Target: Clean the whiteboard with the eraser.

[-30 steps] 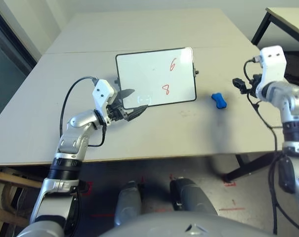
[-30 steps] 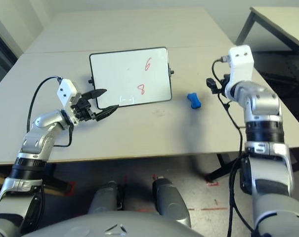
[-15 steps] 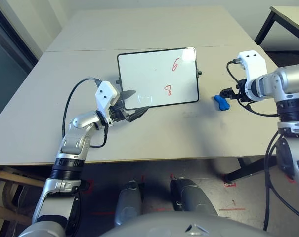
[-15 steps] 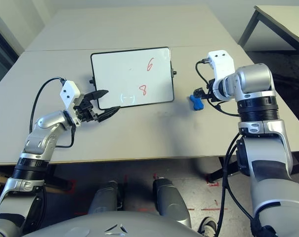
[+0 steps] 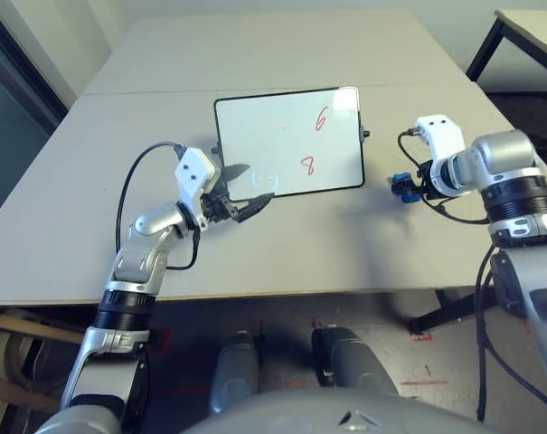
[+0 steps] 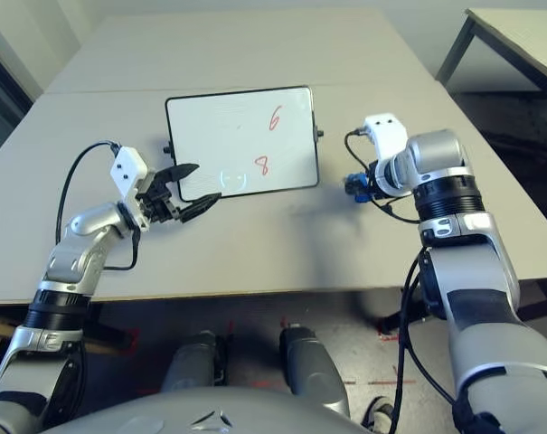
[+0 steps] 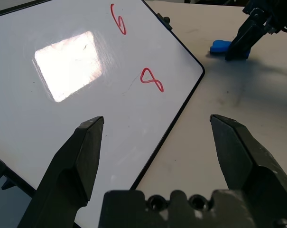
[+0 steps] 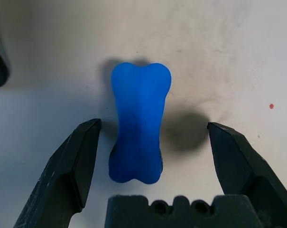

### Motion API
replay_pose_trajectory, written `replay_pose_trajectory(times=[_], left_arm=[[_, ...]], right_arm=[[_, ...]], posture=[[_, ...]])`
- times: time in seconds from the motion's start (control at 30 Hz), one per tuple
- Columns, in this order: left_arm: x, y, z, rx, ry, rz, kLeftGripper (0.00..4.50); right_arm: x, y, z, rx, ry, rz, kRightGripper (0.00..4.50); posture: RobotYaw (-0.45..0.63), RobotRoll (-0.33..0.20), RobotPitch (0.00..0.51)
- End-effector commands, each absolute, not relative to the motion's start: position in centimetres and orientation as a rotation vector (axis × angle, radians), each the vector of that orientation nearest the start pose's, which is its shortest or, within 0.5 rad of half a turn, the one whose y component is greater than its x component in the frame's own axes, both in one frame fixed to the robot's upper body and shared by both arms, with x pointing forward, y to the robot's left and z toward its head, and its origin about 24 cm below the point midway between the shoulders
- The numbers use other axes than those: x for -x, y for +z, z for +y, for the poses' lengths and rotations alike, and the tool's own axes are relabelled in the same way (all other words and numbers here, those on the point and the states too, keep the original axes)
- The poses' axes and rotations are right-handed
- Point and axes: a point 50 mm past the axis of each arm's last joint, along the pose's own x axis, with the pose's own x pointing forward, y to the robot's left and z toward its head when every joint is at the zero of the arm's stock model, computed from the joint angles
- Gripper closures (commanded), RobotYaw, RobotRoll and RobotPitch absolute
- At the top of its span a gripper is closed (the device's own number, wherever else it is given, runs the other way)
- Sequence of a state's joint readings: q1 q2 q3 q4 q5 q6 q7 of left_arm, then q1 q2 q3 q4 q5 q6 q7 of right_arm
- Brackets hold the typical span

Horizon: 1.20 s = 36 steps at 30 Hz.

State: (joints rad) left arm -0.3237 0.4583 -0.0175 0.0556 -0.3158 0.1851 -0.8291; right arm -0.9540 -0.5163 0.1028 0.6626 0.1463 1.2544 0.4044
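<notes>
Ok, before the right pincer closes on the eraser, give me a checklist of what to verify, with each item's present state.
1. Right pincer open: ok, both fingers stand wide apart.
2. Eraser between the fingers: ok, it lies on the table between them, nearer one finger than the other.
3. Fingers clear of the eraser: ok, a gap shows on each side.
4. Pincer low enough to grip: ok, the fingers are down beside the eraser.
5. Whiteboard ready for wiping: ok, it lies flat with the red 6 and 8 on it.
6. Left pincer out of the way: not ok, it sits open over the board's near corner.
</notes>
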Motion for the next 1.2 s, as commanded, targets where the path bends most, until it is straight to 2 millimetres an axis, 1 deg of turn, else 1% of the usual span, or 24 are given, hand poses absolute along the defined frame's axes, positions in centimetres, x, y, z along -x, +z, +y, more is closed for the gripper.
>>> replay_pose_trajectory(times=[0.03, 0.17, 0.27, 0.53, 0.57, 0.6, 0.63, 0.73, 0.8, 0.83, 1.0, 1.1, 1.2], left_arm=[[-29.2, 11.3, 17.7, -0.181, -0.878, 0.005, 0.00], [-29.2, 11.3, 17.7, -0.183, -0.875, 0.005, 0.00], [-29.2, 11.3, 17.8, -0.184, -0.875, 0.005, 0.00], [-29.3, 11.3, 17.7, -0.186, -0.876, 0.003, 0.00], [-29.3, 11.2, 17.7, -0.186, -0.876, 0.003, 0.00], [-29.3, 11.2, 17.7, -0.185, -0.876, 0.003, 0.00], [-29.4, 11.2, 17.7, -0.184, -0.876, 0.003, 0.00], [-29.4, 11.2, 17.7, -0.184, -0.878, 0.003, 0.00], [-29.5, 11.2, 17.7, -0.184, -0.879, 0.003, 0.00], [-29.5, 11.2, 17.7, -0.184, -0.881, 0.002, 0.00], [-29.8, 11.2, 17.6, -0.185, -0.883, -0.004, 0.00], [-29.9, 11.3, 17.5, -0.185, -0.882, -0.008, 0.00], [-29.9, 11.3, 17.7, -0.188, -0.879, -0.010, 0.00]], right_arm=[[-36.0, 12.2, -22.5, 0.110, 0.113, 0.981, 0.03], [-36.1, 11.9, -22.5, 0.119, 0.117, 0.988, 0.03], [-36.0, 11.8, -22.5, 0.120, 0.123, 0.995, 0.58], [-35.8, 12.0, -22.6, 0.123, 0.128, 1.001, 3.58], [-35.8, 12.1, -22.6, 0.125, 0.129, 0.998, 3.91], [-35.9, 12.3, -22.5, 0.134, 0.131, 0.988, 4.13], [-35.9, 12.5, -22.5, 0.144, 0.135, 0.977, 4.26], [-36.2, 13.7, -22.1, 0.204, 0.171, 0.924, 4.27], [-36.5, 14.8, -21.4, 0.308, 0.245, 0.854, 4.27], [-36.7, 15.8, -20.8, 0.412, 0.302, 0.798, 4.27], [-36.8, 18.7, -18.0, 0.779, 0.495, 0.616, 4.28], [-36.8, 19.6, -16.6, 0.905, 0.572, 0.556, 4.28], [-36.6, 20.7, -14.5, 1.061, 0.662, 0.478, 4.28]], posture=[[-0.16, 0.000, 0.076], [-0.15, 0.000, 0.078], [-0.15, 0.000, 0.078], [-0.15, 0.000, 0.078], [-0.16, 0.000, 0.076], [-0.16, 0.000, 0.076], [-0.16, 0.000, 0.076], [-0.17, 0.000, 0.075], [-0.17, 0.000, 0.074], [-0.17, 0.000, 0.073], [-0.17, 0.000, 0.067], [-0.17, 0.000, 0.065], [-0.16, 0.000, 0.064]])
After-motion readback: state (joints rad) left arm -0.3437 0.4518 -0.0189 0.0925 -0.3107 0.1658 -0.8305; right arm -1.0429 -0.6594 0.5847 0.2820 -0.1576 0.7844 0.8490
